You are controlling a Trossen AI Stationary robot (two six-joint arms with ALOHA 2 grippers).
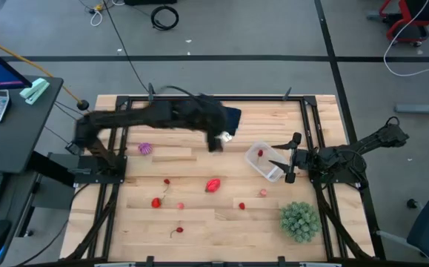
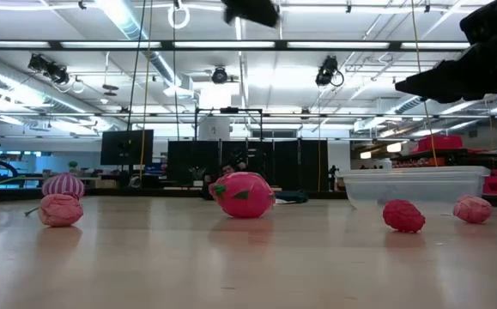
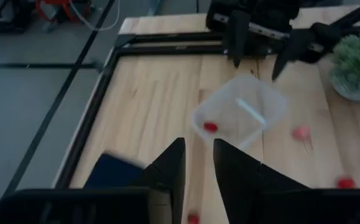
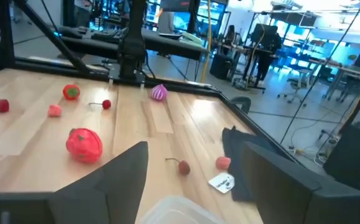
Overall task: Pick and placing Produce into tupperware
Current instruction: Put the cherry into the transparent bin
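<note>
The tupperware (image 1: 261, 160) is a small clear box on the table's right half, with one red piece (image 3: 210, 127) inside. Tiny produce is scattered on the wood: a purple piece (image 1: 145, 148), a large red one (image 1: 213, 185), small red ones (image 1: 155, 202) (image 1: 241, 206) and a pink one (image 1: 262, 193). My left gripper (image 1: 218, 142) hovers high above the table's middle, just left of the tupperware, narrowly open and empty (image 3: 198, 155). My right gripper (image 1: 282, 159) hangs partly open at the tupperware's right side, above its rim (image 4: 194, 146).
A bushy green plant (image 1: 299, 220) stands near the table's near right corner. A dark navy cloth (image 1: 230, 117) lies by the far edge, with a white tag (image 4: 222, 182) beside it. A black frame (image 1: 125, 100) borders the table. A cherry (image 1: 177, 231) lies near the front.
</note>
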